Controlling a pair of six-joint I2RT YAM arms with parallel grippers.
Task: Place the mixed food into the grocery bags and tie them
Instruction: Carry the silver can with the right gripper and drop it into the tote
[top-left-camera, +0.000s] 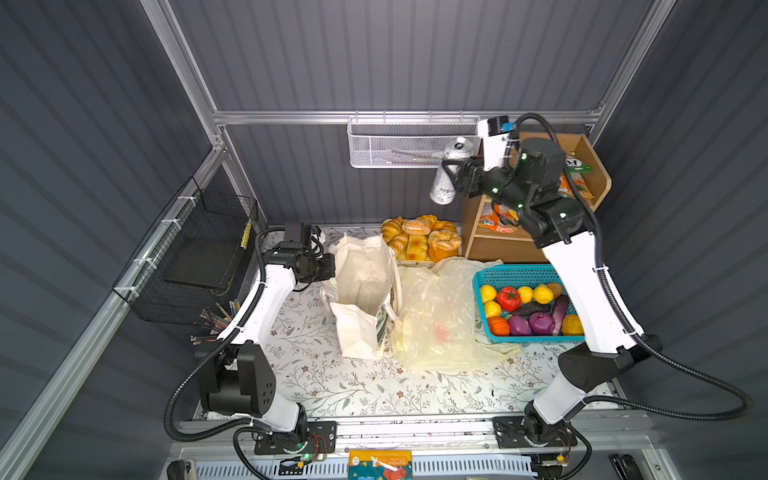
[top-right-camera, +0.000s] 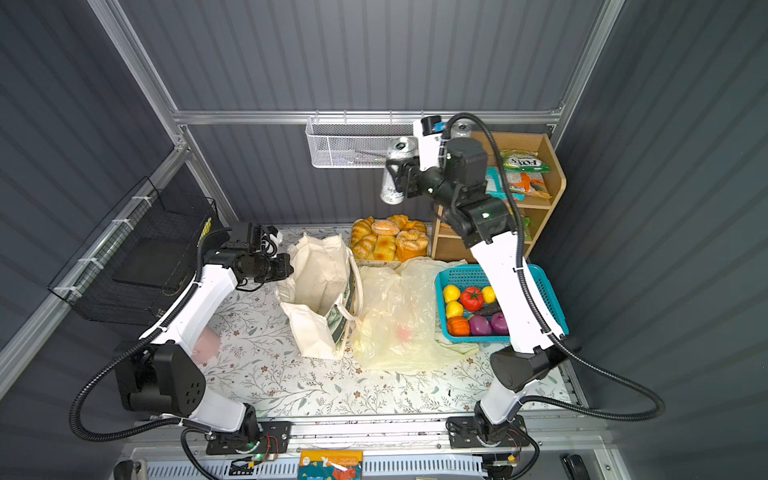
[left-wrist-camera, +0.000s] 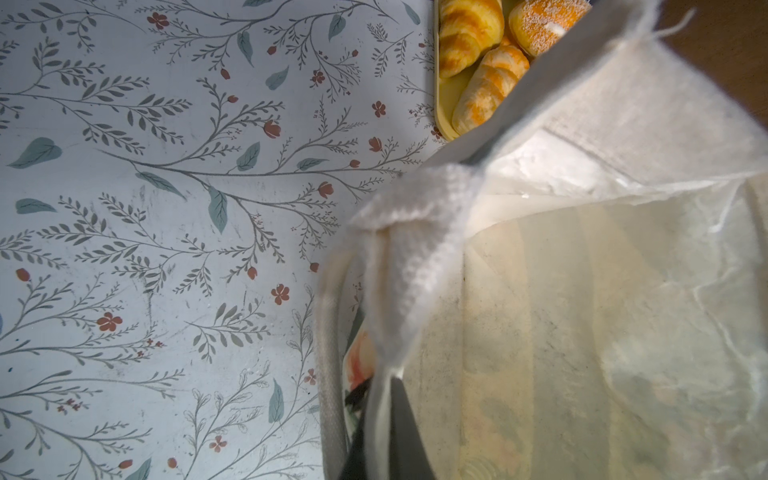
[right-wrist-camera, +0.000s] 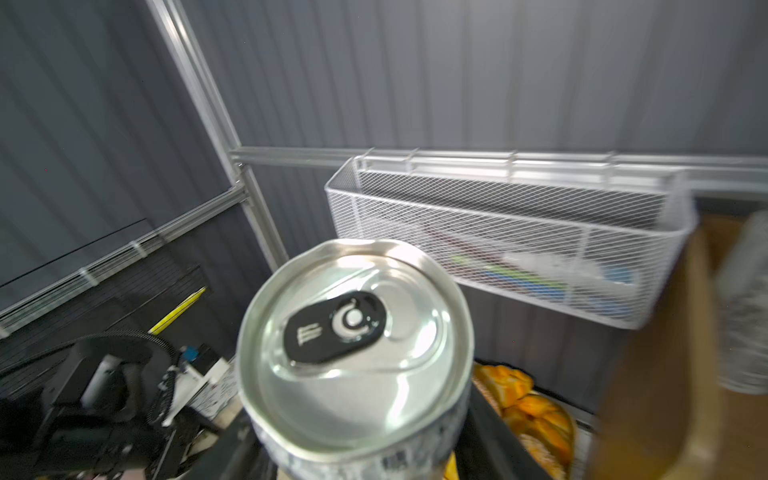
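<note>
1. Upper right of centre in both top views, the tall white drink can is hanging tilted in the air, well above the table, in front of the white mesh wall basket.
2. The right gripper is clamping the can around its middle, with its jaws partly spread and pressing on both sides. The right wrist view is showing the can's silver lid close up.
3. Below and left of the can, the canvas tote is standing open on the floral table cover.
4. The left gripper is pinching the tote's left rim, with its jaws fully closed on the cloth.
5. The pale-yellow plastic bag is lying crumpled just right of the tote, touching it.
6. The toy fruits and vegetables are sitting in the teal basket at the right.
7. The bread rolls are sitting above the bags in the frame, beside the wooden shelf.
</note>
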